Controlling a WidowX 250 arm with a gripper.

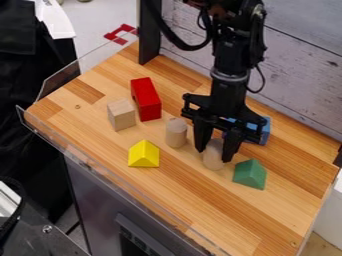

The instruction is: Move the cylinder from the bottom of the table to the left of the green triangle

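Note:
The black gripper [215, 154] hangs low over the right half of the wooden table, its two fingers on either side of a light wooden cylinder [213, 156]. This cylinder stands upright just left of the green triangle [250, 174], with a small gap between them. Whether the fingers press on the cylinder I cannot tell. A second wooden cylinder [176, 133] stands upright farther left and slightly back, apart from the gripper.
Behind the gripper lies a blue block [265, 131], partly hidden. A yellow triangle [143, 154], a wooden cube [121, 114] and a long red block [145, 99] sit to the left. A clear rim [120, 180] borders the table's front edge.

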